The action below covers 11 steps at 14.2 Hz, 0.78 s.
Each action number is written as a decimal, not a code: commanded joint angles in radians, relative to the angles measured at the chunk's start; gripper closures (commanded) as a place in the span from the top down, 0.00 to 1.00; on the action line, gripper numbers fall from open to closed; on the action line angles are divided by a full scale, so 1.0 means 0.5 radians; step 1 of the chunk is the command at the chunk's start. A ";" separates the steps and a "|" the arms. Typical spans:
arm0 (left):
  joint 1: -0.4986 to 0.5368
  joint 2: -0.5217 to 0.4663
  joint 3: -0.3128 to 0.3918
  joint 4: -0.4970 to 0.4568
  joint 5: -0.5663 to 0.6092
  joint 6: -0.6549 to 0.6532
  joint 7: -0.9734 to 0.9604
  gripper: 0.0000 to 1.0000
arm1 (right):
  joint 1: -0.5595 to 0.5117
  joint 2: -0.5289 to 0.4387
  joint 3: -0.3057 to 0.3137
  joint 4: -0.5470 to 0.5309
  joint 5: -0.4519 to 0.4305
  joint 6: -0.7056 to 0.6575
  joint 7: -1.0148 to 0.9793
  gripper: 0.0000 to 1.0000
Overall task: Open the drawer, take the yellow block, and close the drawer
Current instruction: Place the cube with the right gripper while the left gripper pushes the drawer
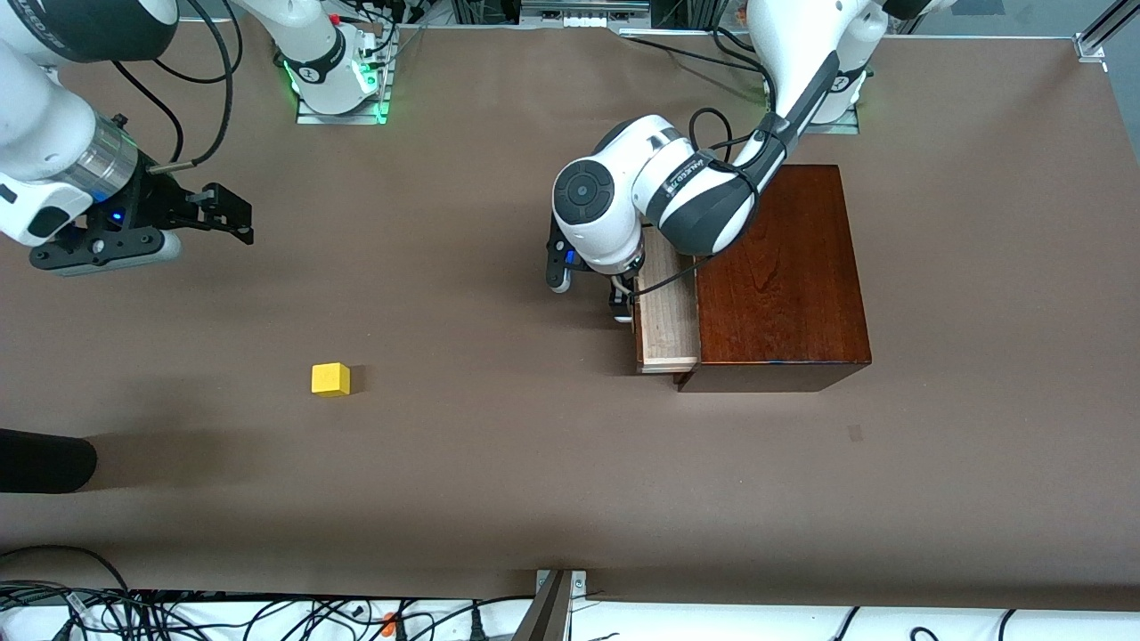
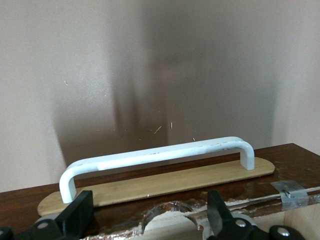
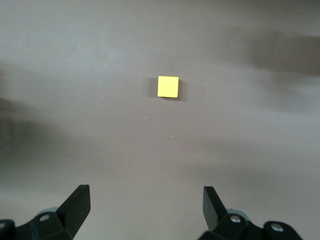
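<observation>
one yellow block (image 1: 330,378) (open table (image 1: 499,463) around)

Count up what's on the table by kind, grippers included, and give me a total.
Yellow block: 1, lying out on the bare table
Wooden box: 1
Drawer: 1, part open
White handle: 1
Grippers: 2, left gripper, right gripper, both open
Total: 6

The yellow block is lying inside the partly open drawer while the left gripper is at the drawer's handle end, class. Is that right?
Not quite. The yellow block lies on the bare table, toward the right arm's end, well apart from the drawer; the front view shows this. The rest holds: the drawer is partly open, and the left gripper is at its handle end.
</observation>
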 commanded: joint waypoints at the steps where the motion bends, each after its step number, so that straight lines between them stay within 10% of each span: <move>1: 0.065 -0.070 0.063 -0.138 0.113 -0.046 0.018 1.00 | -0.019 0.035 0.009 0.082 -0.014 -0.052 -0.031 1.00; 11: 0.080 -0.058 0.090 -0.135 0.168 -0.236 -0.328 1.00 | -0.022 0.060 0.006 0.088 0.002 -0.031 -0.009 1.00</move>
